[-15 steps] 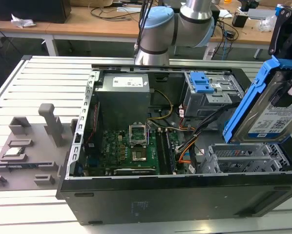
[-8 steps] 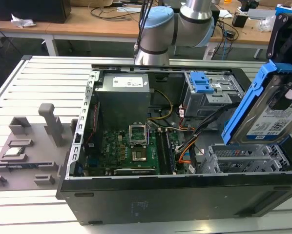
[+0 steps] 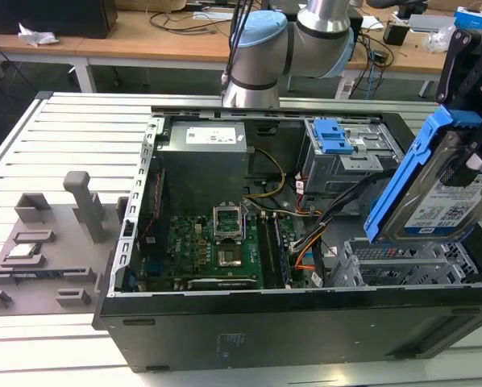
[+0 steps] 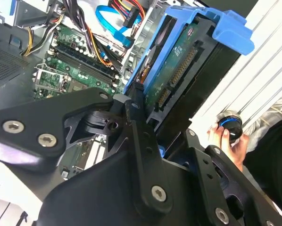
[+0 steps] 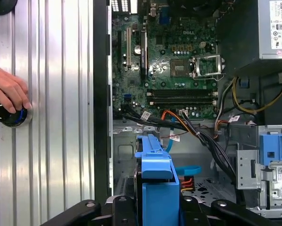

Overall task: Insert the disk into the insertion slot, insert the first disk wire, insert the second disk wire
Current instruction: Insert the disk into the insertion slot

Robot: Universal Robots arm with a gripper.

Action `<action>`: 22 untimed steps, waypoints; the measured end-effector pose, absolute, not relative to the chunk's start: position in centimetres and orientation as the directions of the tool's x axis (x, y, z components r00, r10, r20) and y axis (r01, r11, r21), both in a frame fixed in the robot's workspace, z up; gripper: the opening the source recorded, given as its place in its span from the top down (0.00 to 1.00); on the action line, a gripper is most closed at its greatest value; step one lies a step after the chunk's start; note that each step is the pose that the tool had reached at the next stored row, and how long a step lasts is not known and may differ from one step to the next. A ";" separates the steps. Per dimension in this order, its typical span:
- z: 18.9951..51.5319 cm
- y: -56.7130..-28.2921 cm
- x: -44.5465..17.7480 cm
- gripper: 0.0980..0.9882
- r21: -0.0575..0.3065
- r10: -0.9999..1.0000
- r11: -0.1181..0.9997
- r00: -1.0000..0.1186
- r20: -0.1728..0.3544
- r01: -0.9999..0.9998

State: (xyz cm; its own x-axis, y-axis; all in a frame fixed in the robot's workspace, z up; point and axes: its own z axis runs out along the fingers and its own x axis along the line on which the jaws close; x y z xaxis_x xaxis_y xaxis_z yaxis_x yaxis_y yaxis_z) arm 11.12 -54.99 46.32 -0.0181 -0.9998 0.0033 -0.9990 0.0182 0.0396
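Right, gripper (image 4: 162, 120) is clamped tight on the disk (image 3: 434, 193), which hangs tilted just above the insertion slot (image 3: 410, 262), not yet in. Risk, imo: w/ that tilt the blue carrier's corner could catch the cage rim and jam, or twist in the grip. The second disk wire (image 5: 186, 169) and the black/orange wire bundle (image 5: 204, 139) lie near the cage and could get pinched. Labels: white-and-blue sticker on the disk, white one on the PSU (image 3: 205, 145) further back; print too small to make out.
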 end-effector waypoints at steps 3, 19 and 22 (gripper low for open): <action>45.8 -55.0 11.1 0.70 0.040 -1.000 0.018 -0.018 0.003 -0.999; 44.5 -55.0 11.1 0.70 0.040 -1.000 0.018 -0.018 0.003 -0.999; 44.3 -55.0 11.1 0.70 0.040 -1.000 0.018 -0.018 0.003 -0.999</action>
State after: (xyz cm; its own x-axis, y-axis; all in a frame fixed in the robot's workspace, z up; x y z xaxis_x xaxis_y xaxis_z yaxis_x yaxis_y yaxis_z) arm 11.11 -54.97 44.25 -0.0181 -0.9998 0.0032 -0.9990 0.0182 0.0397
